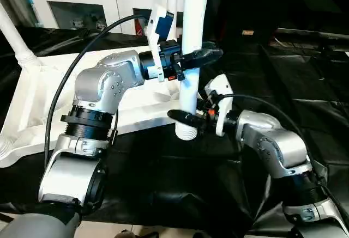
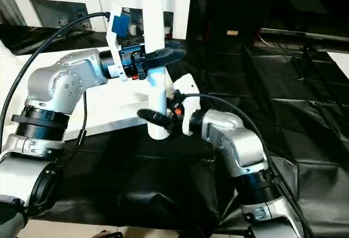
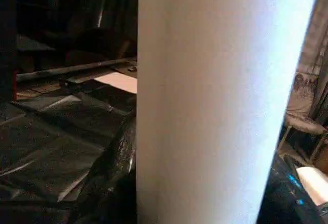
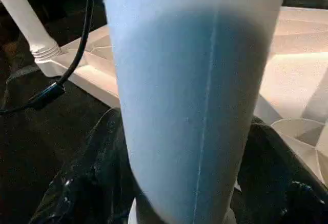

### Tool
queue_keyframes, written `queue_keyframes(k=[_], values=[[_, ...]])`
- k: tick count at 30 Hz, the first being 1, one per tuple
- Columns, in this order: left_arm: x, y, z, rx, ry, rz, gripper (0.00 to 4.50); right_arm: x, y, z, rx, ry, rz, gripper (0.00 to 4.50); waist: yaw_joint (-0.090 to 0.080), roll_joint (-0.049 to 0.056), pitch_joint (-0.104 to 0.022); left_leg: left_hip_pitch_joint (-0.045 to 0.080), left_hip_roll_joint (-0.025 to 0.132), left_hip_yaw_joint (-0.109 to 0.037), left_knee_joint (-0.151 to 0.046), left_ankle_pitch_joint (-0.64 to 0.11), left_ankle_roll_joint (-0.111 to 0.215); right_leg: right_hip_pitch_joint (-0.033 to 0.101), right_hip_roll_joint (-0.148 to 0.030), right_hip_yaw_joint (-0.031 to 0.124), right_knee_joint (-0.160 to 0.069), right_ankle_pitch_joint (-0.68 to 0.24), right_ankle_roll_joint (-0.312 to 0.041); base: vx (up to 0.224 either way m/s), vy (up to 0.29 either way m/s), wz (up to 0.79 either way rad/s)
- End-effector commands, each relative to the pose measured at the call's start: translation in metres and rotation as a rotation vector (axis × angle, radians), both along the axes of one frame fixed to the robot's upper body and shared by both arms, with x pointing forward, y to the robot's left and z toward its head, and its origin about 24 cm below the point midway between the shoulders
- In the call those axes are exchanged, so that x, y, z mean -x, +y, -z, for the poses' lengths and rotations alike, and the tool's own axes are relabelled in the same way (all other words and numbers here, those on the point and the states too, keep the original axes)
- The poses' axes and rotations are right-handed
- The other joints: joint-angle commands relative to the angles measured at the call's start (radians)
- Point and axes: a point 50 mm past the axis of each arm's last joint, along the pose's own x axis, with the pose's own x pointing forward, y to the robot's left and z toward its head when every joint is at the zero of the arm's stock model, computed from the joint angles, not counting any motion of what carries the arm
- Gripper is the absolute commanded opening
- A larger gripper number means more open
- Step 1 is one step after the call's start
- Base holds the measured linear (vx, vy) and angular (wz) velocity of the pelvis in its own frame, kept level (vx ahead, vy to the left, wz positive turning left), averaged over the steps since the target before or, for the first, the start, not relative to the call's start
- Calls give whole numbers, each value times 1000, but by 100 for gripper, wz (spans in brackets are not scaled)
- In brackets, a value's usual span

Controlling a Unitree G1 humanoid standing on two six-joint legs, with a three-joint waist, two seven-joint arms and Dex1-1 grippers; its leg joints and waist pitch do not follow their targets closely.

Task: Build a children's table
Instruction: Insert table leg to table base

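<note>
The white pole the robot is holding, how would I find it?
Look at the black-draped work table with the upside-down white tabletop on it. By the top's near edge, a white leg stands upright, gripped by the left gripper above and right gripper below. Other legs stand unheld.

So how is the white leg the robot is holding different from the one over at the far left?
The held leg stands upright, clamped by the left tool higher up and the right tool near its ribbed bottom end. The far-left leg leans and no tool touches it. The far-left leg already sits in a corner of the tabletop; the held leg's end is outside the top's edge. Both are white tubes.
</note>
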Motion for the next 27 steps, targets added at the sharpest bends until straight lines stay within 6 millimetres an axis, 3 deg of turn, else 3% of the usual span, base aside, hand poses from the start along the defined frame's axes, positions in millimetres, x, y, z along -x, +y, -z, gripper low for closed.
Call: queue_keyframes(k=[1, 10, 18, 21, 27], values=[[3, -4, -10, -13, -55, 34, 175, 0, -3, 5, 8, 28, 14, 280, 5, 17, -87, 3, -5, 8, -57, -58, 15, 91, -42, 24, -54, 53, -269, 0, 0, 0], [4, -4, -10, -23, -57, 46, 175, 0, -3, 6, 11, 34, 9, 202, 5, 15, -86, 3, -5, 8, -57, -56, 16, 91, -42, 24, -55, 48, -265, 0, 0, 0], [3, -4, -9, -40, -74, 28, 175, 1, -2, 7, 10, 37, 3, 192, 6, 16, -87, 2, -5, 7, -57, -54, 15, 92, -42, 24, -54, 52, -266, 0, 0, 0], [-1, -2, -5, -53, -38, -16, 244, -1, -2, 7, 5, 27, 14, 191, 6, 18, -87, 2, -5, 7, -57, -60, 12, 93, -43, 24, -55, 45, -265, 0, 0, 0], [-5, 0, -6, 21, -86, -80, 289, -4, -3, 4, -38, -4, 59, 189, 5, 18, -88, 0, -7, 7, -55, -57, 13, 95, -43, 24, -56, 59, -269, 0, 0, 0]])
